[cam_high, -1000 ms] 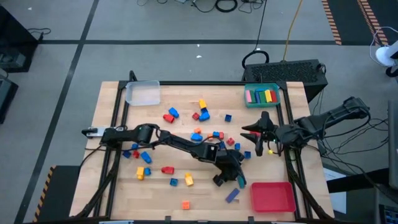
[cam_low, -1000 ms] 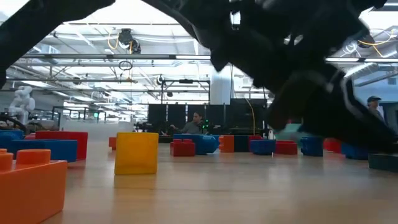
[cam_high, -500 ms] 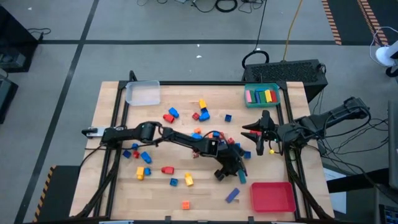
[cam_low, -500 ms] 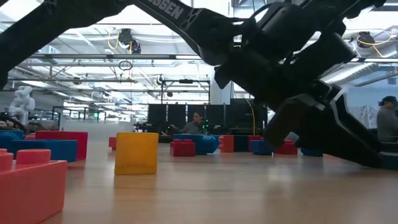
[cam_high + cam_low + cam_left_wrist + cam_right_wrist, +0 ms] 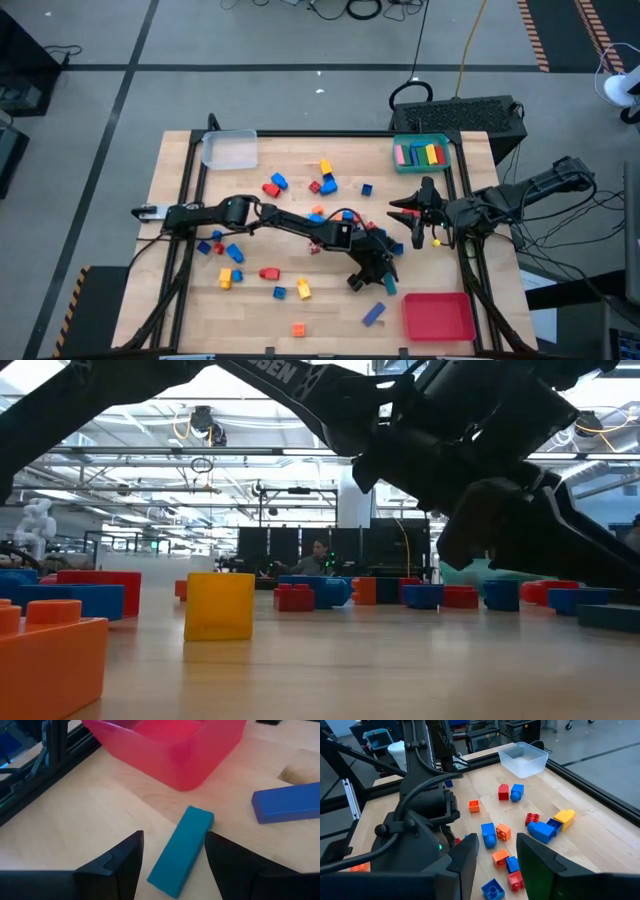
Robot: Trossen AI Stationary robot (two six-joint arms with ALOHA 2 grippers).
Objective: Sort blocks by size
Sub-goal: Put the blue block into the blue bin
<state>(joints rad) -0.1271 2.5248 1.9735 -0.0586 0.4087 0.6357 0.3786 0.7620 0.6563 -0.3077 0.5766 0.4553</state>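
Left end effector [image 5: 172, 857] reaches low across the desk [image 5: 330, 300], fingers apart astride a teal bar [image 5: 181, 851] (untouched); right end effector [image 5: 408, 220] waits, fingers parted

The left arm reaches across the wooden table [image 5: 180, 300], its left gripper [image 5: 372, 281] over a teal bar [image 5: 388, 286] near the red tray [image 5: 438, 317], with a blue bar [image 5: 373, 314] just beside that tray. The right gripper [image 5: 408, 222] waits at the table's right edge, below the teal tray [image 5: 421, 154] holding pink, yellow, green and red bars. Loose blocks [image 5: 325, 184] lie scattered over the middle and left, and a clear tray [image 5: 230, 150] sits at the far left corner.
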